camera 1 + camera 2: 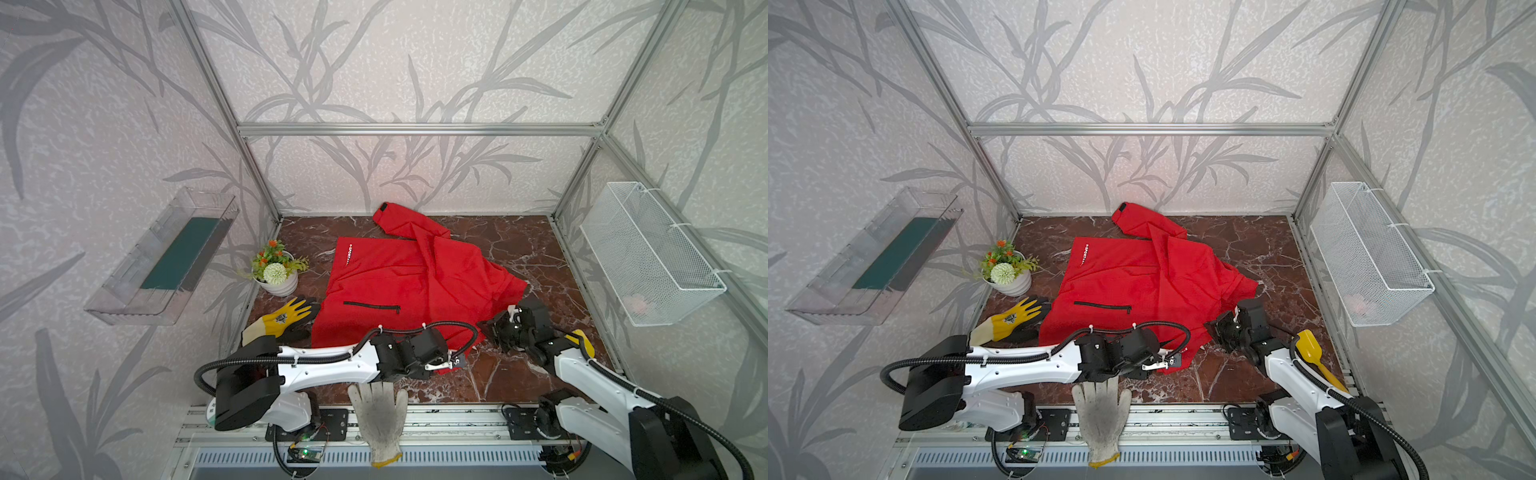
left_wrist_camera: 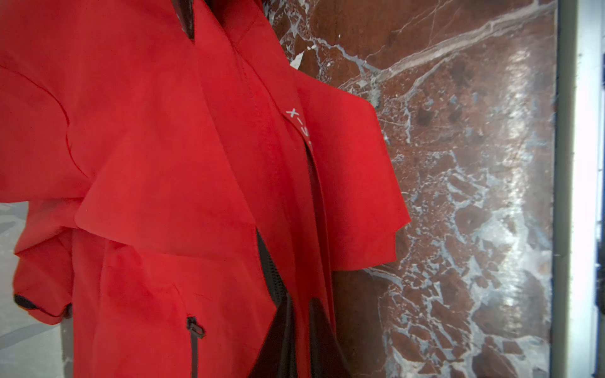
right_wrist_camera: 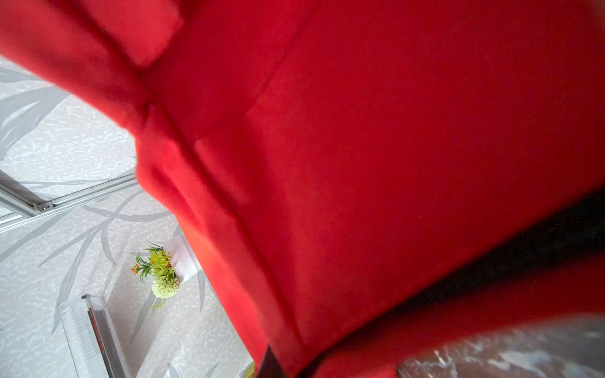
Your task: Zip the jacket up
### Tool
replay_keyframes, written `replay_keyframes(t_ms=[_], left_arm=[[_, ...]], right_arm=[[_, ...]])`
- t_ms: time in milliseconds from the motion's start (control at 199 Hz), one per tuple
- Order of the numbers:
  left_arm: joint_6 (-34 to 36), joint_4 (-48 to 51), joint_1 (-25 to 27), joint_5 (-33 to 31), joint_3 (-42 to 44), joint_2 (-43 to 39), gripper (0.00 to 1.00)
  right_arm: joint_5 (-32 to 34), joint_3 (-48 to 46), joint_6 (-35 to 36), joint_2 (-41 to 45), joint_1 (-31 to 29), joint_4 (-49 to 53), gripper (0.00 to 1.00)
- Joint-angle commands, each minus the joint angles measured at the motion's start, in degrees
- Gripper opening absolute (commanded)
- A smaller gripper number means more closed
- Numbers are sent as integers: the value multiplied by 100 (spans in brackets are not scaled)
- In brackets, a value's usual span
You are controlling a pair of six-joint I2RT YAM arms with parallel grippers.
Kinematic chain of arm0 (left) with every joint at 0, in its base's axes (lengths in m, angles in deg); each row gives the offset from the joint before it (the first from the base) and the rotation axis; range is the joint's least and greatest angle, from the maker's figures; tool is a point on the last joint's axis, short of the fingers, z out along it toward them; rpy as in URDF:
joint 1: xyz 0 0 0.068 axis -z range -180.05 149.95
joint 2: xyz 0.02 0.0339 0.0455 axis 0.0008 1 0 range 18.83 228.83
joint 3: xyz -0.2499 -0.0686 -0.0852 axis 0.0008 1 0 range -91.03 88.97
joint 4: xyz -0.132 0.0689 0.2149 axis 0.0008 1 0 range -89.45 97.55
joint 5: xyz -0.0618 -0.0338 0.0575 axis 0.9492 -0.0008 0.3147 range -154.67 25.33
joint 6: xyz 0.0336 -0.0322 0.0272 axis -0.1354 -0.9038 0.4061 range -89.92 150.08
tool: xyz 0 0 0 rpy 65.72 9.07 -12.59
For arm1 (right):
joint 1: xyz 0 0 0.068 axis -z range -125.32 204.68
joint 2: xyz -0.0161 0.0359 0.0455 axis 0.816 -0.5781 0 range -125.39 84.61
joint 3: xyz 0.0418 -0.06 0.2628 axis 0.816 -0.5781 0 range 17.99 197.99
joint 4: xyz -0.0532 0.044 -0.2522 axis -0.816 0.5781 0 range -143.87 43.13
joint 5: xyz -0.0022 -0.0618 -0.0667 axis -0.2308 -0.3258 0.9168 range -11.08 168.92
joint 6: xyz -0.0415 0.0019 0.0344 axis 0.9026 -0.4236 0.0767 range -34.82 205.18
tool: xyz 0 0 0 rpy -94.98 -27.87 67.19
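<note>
One jacket, centre. Two gloves: yellow glove 8 o'clock, white glove 6. Two grippers: left gripper 5, right gripper 4; whether either grips cannot be told.

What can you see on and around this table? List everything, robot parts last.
jacket: one, red, spread mid-table
tabletop: one, brown marble
work glove: one, yellow and black, left of the jacket
knit glove: one, white, over the near edge
potted artificial flowers: one, white pot, left side
clear tray: one, transparent, left wall
wire basket: one, white, right wall
spatula-like tool: one, yellow, by the right arm
left fingers: black, at the jacket's near hem
right fingers: black, at the jacket's right edge
</note>
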Motion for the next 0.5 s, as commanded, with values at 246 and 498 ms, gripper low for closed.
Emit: replay_keyframes(t_ms=[246, 498], left_arm=[[149, -174, 88, 918, 227, -361, 31], [-142, -83, 87, 796, -74, -301, 31]], right_arm=[[407, -234, -157, 725, 15, 65, 47], [628, 173, 160, 1884, 15, 2320, 51]])
